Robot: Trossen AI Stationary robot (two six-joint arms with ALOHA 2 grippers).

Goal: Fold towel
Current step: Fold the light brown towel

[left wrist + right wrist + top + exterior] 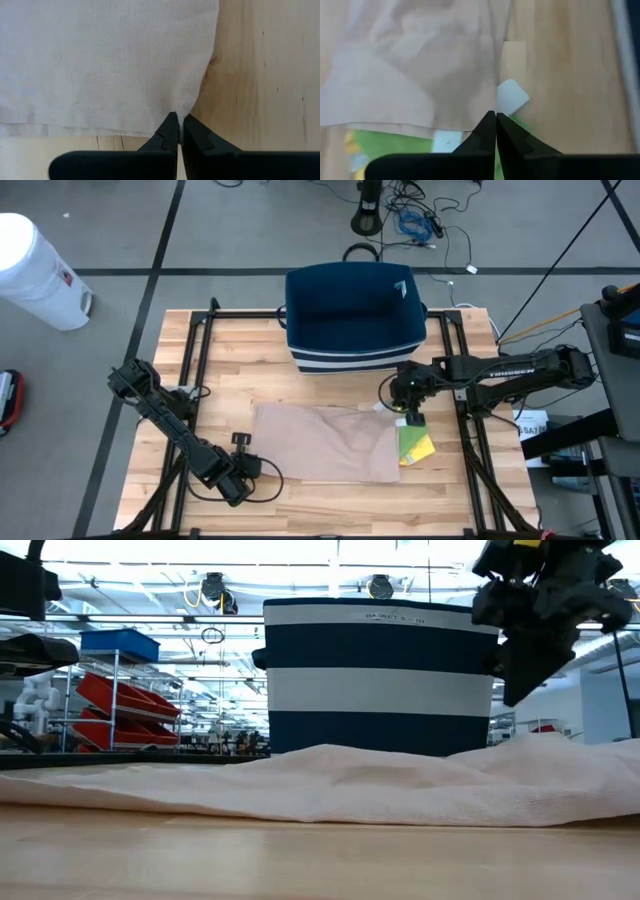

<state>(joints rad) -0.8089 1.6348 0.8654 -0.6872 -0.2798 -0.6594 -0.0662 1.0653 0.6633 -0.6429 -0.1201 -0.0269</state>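
Note:
A beige towel (325,442) lies spread on the wooden table (250,360), a little rumpled toward its right end. My left gripper (243,470) is at the towel's near left corner and is shut on it (179,120). My right gripper (411,417) is shut and hangs over the towel's far right corner. In the low view it (517,695) stands clear above the cloth (330,780), with nothing hanging from it. In the right wrist view its shut tips (495,117) sit over the towel's right edge (495,75). My left gripper pinches the towel's corner (186,107) between its two fingers, which come steeply down from above. The cloth is drawn to a small point at the fingertips. The rest of the towel lies flat on the table.
A navy basket with white stripes (355,315) stands at the table's far middle, just behind the towel. A green and yellow thing (416,446) lies by the towel's right end, partly under it. Black frame rails (195,360) run along both sides of the table.

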